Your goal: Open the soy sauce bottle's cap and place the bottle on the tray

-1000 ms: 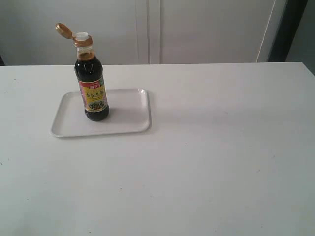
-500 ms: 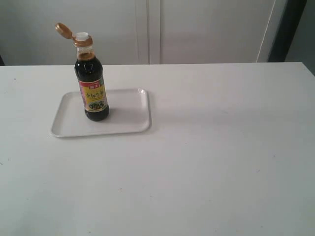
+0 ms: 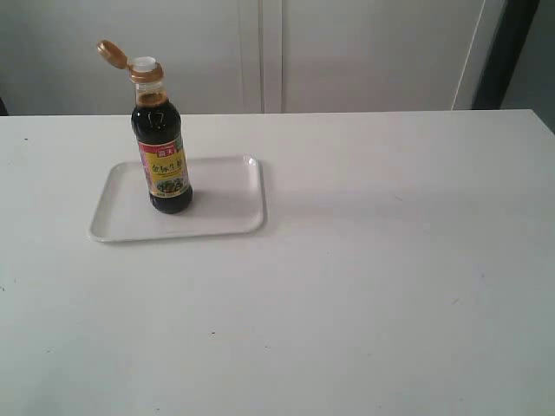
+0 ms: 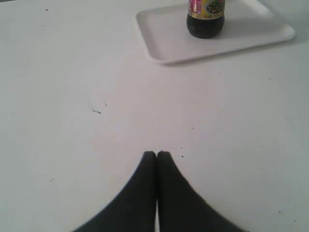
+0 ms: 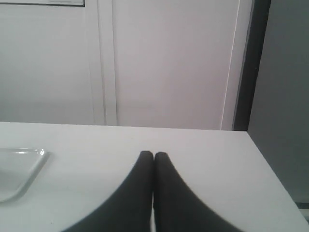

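The soy sauce bottle point(image 3: 163, 160) stands upright on the white tray point(image 3: 225, 204) at the left of the table. Its orange-gold cap point(image 3: 111, 54) is flipped back on its hinge, and the white spout point(image 3: 144, 63) shows. In the left wrist view the bottle's base point(image 4: 205, 19) sits on the tray point(image 4: 169, 36), well away from my left gripper point(image 4: 156, 153), which is shut with nothing in it. My right gripper point(image 5: 154, 154) is shut and empty too, over bare table, with a corner of the tray point(image 5: 19, 169) off to one side. Neither arm appears in the exterior view.
The white table point(image 3: 364, 260) runs to a back edge against pale cabinet doors point(image 3: 347, 52). A dark upright strip point(image 3: 503, 52) stands at the far right, past the table's right corner.
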### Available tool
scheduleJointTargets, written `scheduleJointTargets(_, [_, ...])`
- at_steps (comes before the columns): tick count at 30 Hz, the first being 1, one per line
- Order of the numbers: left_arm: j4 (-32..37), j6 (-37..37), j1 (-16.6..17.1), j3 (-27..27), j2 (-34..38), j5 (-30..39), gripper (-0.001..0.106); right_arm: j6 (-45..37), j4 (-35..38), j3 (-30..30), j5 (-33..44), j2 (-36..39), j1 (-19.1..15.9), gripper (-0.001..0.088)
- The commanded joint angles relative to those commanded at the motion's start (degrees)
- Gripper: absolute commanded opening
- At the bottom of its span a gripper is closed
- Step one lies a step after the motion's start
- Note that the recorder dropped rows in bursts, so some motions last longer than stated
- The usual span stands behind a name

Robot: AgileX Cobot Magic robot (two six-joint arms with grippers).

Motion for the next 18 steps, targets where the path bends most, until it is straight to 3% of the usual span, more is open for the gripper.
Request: scheduleJointTargets(18, [0.0,-0.1,0.0,0.0,0.0,0.0,0.0,-1.11,1.05,12.58,2.36,-8.11,0.0,0.0])
